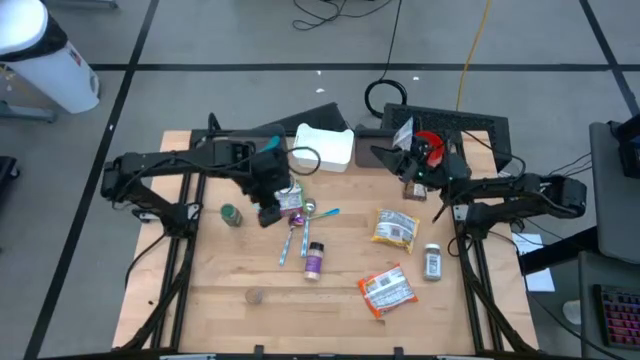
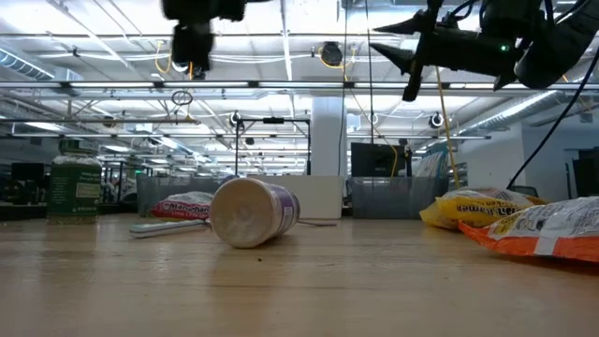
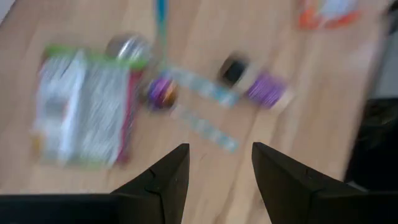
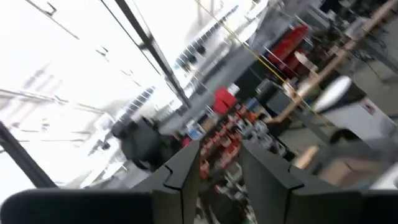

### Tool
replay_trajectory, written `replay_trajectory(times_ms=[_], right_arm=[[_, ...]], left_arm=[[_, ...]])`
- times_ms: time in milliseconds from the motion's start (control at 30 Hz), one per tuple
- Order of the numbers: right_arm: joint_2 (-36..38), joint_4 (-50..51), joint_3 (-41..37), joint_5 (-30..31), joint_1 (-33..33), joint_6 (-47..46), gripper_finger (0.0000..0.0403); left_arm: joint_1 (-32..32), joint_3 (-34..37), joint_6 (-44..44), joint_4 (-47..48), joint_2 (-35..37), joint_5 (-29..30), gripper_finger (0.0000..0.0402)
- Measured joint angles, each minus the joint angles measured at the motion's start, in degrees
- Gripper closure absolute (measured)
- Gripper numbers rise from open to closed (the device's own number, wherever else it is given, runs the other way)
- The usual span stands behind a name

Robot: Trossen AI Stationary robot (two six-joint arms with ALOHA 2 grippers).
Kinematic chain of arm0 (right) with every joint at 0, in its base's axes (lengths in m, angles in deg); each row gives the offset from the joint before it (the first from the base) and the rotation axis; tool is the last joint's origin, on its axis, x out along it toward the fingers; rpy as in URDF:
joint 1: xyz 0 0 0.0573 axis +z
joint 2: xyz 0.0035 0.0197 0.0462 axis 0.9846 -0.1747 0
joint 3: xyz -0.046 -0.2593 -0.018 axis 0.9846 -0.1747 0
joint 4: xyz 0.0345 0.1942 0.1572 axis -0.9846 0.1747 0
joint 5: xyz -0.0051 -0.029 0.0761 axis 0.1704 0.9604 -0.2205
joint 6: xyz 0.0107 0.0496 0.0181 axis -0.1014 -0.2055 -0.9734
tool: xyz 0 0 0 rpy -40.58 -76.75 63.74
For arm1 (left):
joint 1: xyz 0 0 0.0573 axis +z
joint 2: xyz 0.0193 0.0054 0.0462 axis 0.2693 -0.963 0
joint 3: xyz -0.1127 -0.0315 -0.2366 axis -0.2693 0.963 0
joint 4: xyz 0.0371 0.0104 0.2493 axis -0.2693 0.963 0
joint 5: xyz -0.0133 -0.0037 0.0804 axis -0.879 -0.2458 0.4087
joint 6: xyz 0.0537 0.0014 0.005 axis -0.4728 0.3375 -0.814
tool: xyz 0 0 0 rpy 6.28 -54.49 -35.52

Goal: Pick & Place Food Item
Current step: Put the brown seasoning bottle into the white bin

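Observation:
Several food items lie on the wooden table (image 1: 220, 270). Among them are a green-and-purple packet (image 1: 290, 200), a green can (image 1: 232, 214), a purple bottle (image 1: 314, 261), a yellow bag (image 1: 393, 228), an orange bag (image 1: 386, 290) and a small jar (image 1: 432, 262). My left gripper (image 1: 270, 212) hangs open above the table just left of the packet (image 3: 84, 106), pointing steeply down, with nothing between its fingers (image 3: 217, 149). My right gripper (image 1: 385, 155) is raised at the far right, tipped upward into the room, open and holding nothing (image 4: 221, 146).
A white box (image 1: 325, 147) stands at the far edge. Two spoons (image 1: 305, 220) lie beside the packet. The purple bottle (image 2: 253, 213) lies on its side near the middle of the table. A dark case (image 1: 450, 125) with a red thing sits at the far right.

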Motion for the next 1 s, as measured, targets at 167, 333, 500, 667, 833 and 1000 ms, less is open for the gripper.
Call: replay_trajectory(times_ms=[167,333,500,667,833,1000], right_arm=[[0.00,-1.06,3.13,1.21,2.14,1.08,0.0298],[0.02,7.12,10.04,1.44,8.22,7.61,0.0298],[0.01,20.39,17.98,2.93,16.08,14.68,0.0298],[0.02,35.68,24.08,7.80,23.09,19.43,0.0298],[-0.21,45.25,26.00,18.65,28.04,20.51,0.0298],[-1.37,44.74,25.97,21.10,28.16,18.93,0.0298]], left_arm=[[-3.81,0.04,-0.40,3.73,1.98,5.60,0.0218],[-9.02,3.22,-1.38,-6.55,7.91,5.86,0.0218],[-11.45,12.30,1.94,-17.18,16.36,6.01,0.0217],[-11.87,23.82,8.65,-27.73,23.20,5.71,0.0218],[-13.38,34.42,18.06,-39.88,27.94,5.31,0.0218],[-15.71,40.69,22.89,-48.35,28.98,5.38,0.0218]])
